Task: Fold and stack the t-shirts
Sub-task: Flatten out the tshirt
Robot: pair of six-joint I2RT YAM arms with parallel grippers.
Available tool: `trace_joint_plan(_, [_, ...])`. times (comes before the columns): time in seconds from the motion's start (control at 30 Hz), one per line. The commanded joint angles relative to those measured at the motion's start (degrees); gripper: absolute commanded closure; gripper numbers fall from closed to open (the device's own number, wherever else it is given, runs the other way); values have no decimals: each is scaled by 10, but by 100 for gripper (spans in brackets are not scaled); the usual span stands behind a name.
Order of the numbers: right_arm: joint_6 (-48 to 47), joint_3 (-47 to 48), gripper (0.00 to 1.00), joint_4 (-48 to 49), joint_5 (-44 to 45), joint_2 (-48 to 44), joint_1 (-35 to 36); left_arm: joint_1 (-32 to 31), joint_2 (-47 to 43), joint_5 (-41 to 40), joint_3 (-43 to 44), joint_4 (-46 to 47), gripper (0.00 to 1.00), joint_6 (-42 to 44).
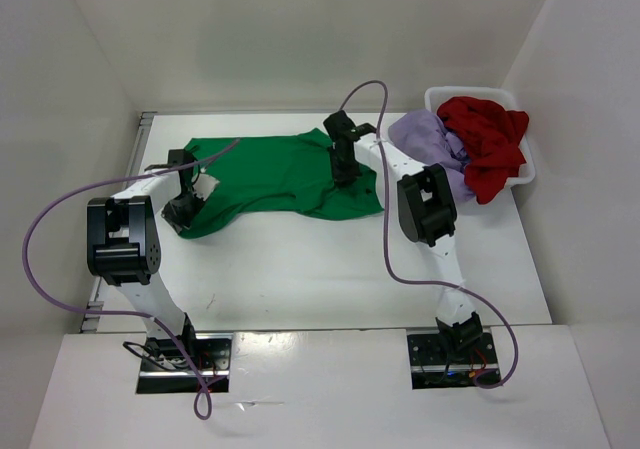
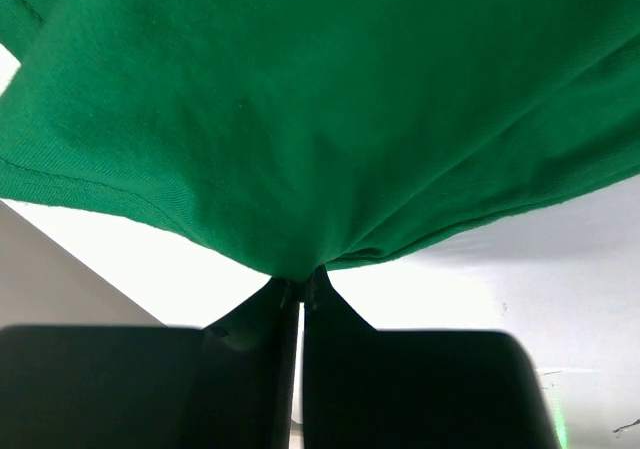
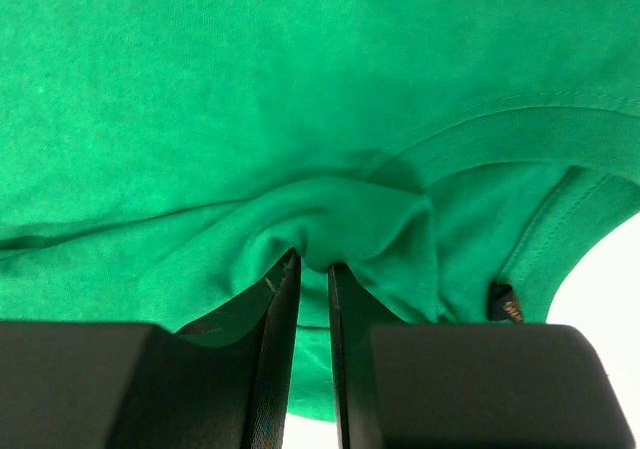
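Note:
The bright green t-shirt [image 1: 275,174] lies spread across the far half of the table. My left gripper [image 1: 186,209] is shut on its left edge; in the left wrist view the green cloth [image 2: 300,119] hangs lifted from the closed tips [image 2: 300,277]. My right gripper [image 1: 345,172] pinches a raised fold of the green shirt [image 3: 200,99] near the collar [image 3: 520,129], with cloth bunched between the narrow jaws [image 3: 312,261]. The dark red t-shirt [image 1: 487,141] and the pale lavender t-shirt [image 1: 432,141] lie heaped in and over the basket.
A white plastic basket [image 1: 522,172] stands at the back right against the right wall. White walls close in the table on the left, back and right. Purple cables loop from both arms over the near table [image 1: 300,269].

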Motion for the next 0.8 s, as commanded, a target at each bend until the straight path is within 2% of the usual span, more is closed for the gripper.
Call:
trace_joint_plan(0.0, [-8, 23, 78, -13, 17, -9, 13, 0, -5, 12, -3, -4, 100, -2])
trace_joint_plan(0.2, [-2, 29, 79, -18, 10, -2, 13, 0, -5, 12, -8, -4, 100, -2])
trace_joint_plan(0.43, [-2, 29, 100, -13, 16, -7, 13, 0, -5, 12, -8, -4, 100, -2])
trace_joint_plan(0.63, [-2, 34, 100, -30, 15, -29, 7, 11, -10, 12, 3, -10, 100, -2])
trace_joint_plan(0.77, [-8, 21, 100, -71, -14, -121, -37, 43, -54, 62, 59, -61, 100, 3])
